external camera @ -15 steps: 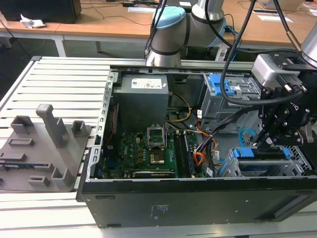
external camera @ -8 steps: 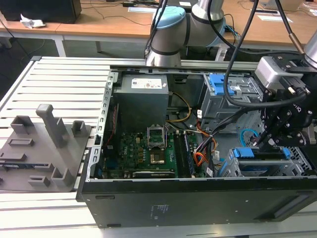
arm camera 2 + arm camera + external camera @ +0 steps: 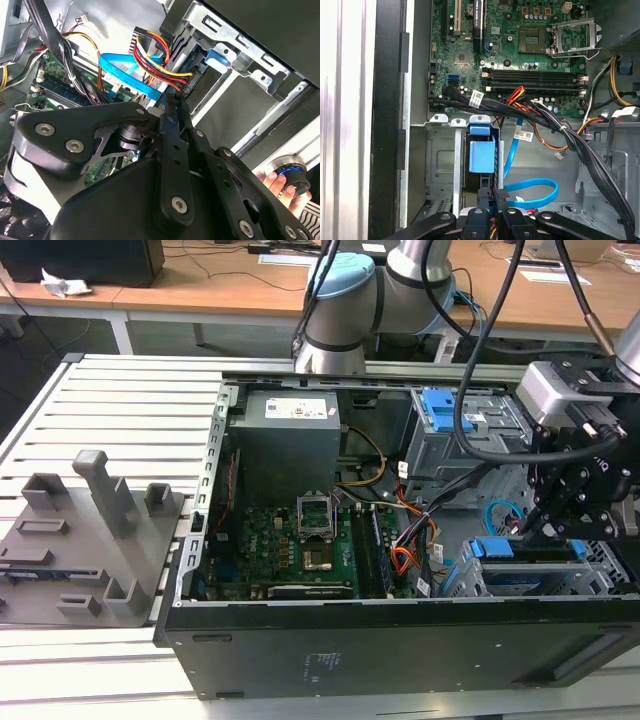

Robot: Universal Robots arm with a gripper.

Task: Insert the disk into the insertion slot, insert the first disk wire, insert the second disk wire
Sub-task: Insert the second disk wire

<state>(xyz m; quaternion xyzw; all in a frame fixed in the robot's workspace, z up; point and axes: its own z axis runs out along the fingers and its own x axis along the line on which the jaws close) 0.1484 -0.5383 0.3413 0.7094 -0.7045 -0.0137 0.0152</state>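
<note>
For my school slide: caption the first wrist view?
Gripper hovering by the light-blue cable beside the blue disk carrier.

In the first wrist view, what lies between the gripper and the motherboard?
The blue disk carrier in its grey slot, then black cable bundles crossing before the motherboard; gripper sits nearest.

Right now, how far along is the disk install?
Done, apparently: the disk sits in the insertion slot. In hand: the gripper is at the disk's rear, beside the orange, yellow and black wire bundle. Left: the second disk wire lies in a loose loop; its plug end is hidden, so I cannot confirm it is connected.
</note>
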